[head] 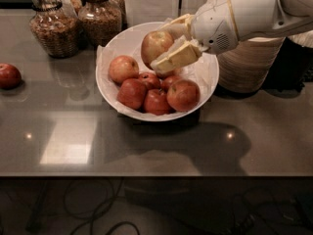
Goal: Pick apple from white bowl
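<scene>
— What's hidden?
— Arm runs out of view at right; fingers (177, 57) cover the apple's (155, 45) right side.
— Grip?
— My gripper (163, 47) is clamped on the apple, over the bowl, near the counter's far edge.

Glossy white bowl (125, 41), matt claw (160, 50) above gripping smooth apple (154, 44)

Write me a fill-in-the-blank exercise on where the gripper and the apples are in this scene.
1. The gripper is ____ on the pale apple.
2. That apple hangs ____ the redder apples lying in the white bowl.
3. A lone dark red apple lies on the counter, ____ the bowl.

Missing words: shut; above; outside.
</scene>
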{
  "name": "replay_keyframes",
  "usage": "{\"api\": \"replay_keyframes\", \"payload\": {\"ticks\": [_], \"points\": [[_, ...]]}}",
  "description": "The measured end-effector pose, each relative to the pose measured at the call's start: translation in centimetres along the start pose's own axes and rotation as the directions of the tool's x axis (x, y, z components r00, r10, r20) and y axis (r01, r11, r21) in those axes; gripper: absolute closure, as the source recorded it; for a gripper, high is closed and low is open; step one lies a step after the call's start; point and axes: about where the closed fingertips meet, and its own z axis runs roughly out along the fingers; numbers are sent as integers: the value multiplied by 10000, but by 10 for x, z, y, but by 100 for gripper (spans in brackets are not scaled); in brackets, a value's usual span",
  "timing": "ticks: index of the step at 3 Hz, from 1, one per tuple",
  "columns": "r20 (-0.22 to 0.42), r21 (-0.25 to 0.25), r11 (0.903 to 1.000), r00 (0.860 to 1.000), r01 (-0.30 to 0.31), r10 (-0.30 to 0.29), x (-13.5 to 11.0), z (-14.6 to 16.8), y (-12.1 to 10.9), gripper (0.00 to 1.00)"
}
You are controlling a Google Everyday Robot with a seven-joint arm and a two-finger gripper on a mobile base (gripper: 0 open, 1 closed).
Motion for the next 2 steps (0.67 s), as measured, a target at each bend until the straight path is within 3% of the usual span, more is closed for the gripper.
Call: {"api": "replay_keyframes", "payload": {"ticks": [1,2], "points": [[551,117,9984,9969,549,-555,-45,-22,0,100],[551,116,9984,9969,549,-555,-45,-22,0,100]]}}
